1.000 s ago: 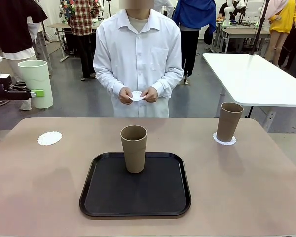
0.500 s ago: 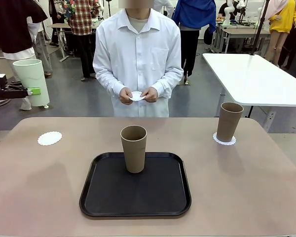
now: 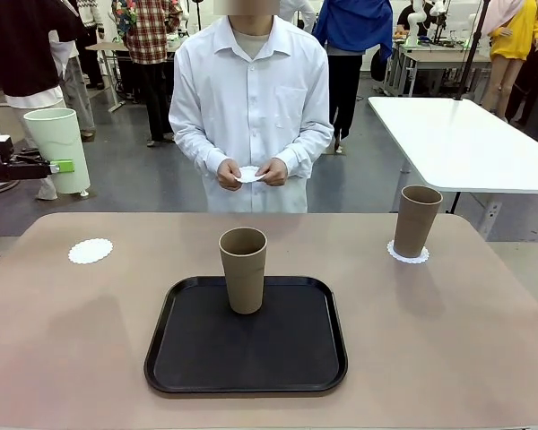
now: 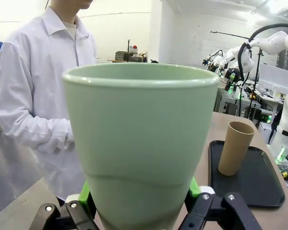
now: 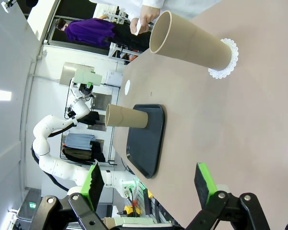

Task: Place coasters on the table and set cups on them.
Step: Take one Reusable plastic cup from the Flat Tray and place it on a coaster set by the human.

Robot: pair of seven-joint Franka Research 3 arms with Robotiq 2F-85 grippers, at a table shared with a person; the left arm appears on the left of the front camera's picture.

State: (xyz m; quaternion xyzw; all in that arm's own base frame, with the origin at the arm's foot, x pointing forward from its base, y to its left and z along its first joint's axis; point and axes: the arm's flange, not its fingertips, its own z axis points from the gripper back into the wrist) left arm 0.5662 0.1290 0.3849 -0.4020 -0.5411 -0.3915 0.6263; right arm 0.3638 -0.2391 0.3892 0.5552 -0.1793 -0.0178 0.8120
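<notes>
beyond the table's [image 3: 36,296] left edge, tapered mint-green cup [image 4: 139,129] pinched in left tool [image 4: 140,191]; right tool [image 5: 149,184] spread

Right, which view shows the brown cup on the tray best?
The front view: the brown cup stands whole and central on the tray. Left wrist view: smaller, off to one side. Right wrist view: sideways, distant.

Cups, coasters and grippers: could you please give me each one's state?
mint cup: upright, held aloft.
left gripper: shut on mint cup.
right gripper: open, empty.
middle tan cup: upright on black tray.
right tan cup: upright on right coaster.
left coaster: bare on table.
third coaster: in person's hands.
</notes>
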